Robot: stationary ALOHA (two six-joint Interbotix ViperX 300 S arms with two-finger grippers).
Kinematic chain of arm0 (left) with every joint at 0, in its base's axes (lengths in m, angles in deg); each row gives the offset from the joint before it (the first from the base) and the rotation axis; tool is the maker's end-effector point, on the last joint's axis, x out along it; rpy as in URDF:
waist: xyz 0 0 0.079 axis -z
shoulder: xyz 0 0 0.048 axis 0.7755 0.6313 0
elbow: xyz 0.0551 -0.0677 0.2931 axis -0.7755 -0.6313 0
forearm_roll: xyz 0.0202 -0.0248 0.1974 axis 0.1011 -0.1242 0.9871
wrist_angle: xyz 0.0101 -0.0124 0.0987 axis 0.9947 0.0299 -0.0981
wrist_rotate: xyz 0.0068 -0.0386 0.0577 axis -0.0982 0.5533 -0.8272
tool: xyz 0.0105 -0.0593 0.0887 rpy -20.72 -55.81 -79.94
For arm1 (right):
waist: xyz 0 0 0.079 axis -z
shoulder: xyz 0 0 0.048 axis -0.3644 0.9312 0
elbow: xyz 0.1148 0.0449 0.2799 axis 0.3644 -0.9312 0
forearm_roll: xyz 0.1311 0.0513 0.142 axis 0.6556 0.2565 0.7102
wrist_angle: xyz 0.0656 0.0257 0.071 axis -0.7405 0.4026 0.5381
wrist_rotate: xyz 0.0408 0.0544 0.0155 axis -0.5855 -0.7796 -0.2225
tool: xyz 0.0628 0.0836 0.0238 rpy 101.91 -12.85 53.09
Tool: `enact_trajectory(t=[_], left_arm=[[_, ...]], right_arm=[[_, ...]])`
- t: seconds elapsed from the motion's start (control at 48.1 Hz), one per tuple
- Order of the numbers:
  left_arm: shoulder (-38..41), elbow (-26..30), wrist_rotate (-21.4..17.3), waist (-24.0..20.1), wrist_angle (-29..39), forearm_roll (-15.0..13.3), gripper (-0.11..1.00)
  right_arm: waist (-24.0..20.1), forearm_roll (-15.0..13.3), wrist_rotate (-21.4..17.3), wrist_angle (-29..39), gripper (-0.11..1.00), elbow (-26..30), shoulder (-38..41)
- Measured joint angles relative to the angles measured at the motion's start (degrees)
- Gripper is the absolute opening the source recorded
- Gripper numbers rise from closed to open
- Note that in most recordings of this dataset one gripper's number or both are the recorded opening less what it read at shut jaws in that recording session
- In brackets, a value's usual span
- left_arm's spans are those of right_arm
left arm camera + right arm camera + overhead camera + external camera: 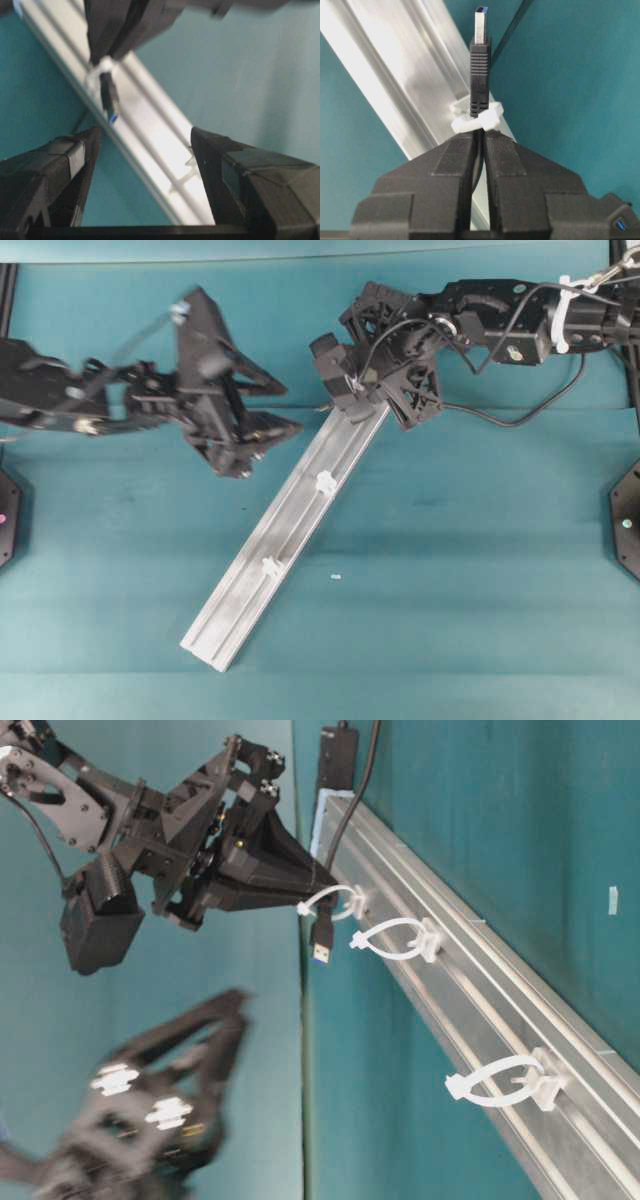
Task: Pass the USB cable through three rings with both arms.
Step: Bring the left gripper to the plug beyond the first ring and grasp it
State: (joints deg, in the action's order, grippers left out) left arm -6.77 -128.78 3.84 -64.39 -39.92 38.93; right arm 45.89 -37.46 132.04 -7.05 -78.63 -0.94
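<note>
Teal cloth is covering the counter (pixel 450 620), and a long silver rail (pixel 262 570) is lying slantwise across it. Three white rings are sitting along the rail: the first ring (pixel 475 117) at the rail's upper end, the second ring (pixel 325 481) near the rail's middle, and the third ring (pixel 270 565) farther toward the rail's lower end.

Over the rail's upper end, the right tool (pixel 479 142) is pinching the USB cable (pixel 480 65) just behind the plug, its two fingers pressed together on the thin cord. From the right wrist view, the black plug body is sitting inside the first ring, with the silver tip poking out beyond it. In the table-level view, the plug (pixel 320 935) is hanging just past the first ring (pixel 330 903), its blue-lined tip near the second ring (pixel 397 939) but not touching it. The rest of the cable (pixel 352 795) is running back along the rail toward a black hub (pixel 338 755) at the rail's far end.

Beside the rail, on its left in the overhead view, the left tool (pixel 268 405) is hovering with its fingers (pixel 60 170) spread wide and holding nothing. Its wrist view is looking along the rail, with the plug (pixel 111 100) ahead and a ring (pixel 187 175) on the rail between the fingers.
</note>
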Motion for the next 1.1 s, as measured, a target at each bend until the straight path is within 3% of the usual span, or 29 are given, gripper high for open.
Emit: enact_trajectory(t=[0.312,0.561,1.101], left_arm=[[7.2,2.3,-0.6,-2.4,-5.5,0.0,0.81],[10.1,4.5,-3.5,-2.5,-5.9,0.0,0.81],[13.1,6.5,-4.6,-2.4,-7.0,0.0,0.80]], right_arm=[[0.0,0.6,0.0,-0.3,0.07,-0.2,0.0],[0.1,0.6,0.1,-0.3,0.07,-0.1,0.0],[0.3,0.7,0.0,-0.3,0.07,-0.1,0.0]])
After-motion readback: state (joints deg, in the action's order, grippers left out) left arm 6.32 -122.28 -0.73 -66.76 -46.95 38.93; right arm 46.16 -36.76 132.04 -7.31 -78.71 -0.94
